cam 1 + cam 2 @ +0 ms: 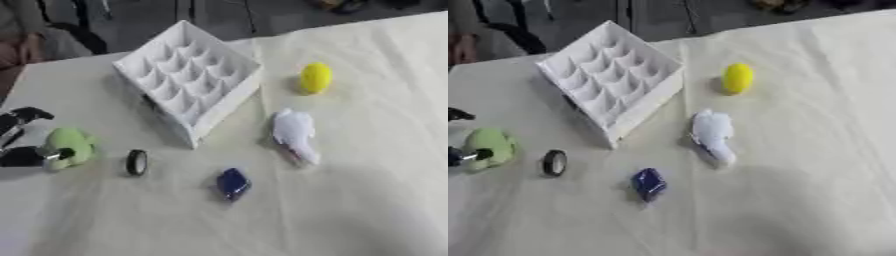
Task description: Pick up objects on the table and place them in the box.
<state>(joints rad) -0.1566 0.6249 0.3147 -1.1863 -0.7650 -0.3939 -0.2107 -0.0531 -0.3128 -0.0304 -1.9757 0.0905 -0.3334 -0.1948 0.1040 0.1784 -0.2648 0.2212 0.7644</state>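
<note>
Left eye view: the robot's left hand reaches for a green soft toy at the table's left edge, beside a white gridded box.

Lab-like room: cloth-covered table

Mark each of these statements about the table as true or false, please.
1. The yellow object lies inside the white box. False: it lies on the table, apart from the box.
2. The left hand is at the green toy. True.
3. The blue object lies nearer the camera than the box. True.
4. The black ring sits in a compartment. False: it stands on the table, between the green toy and the blue object.
5. The white toy touches the yellow object. False: they lie apart.
</note>
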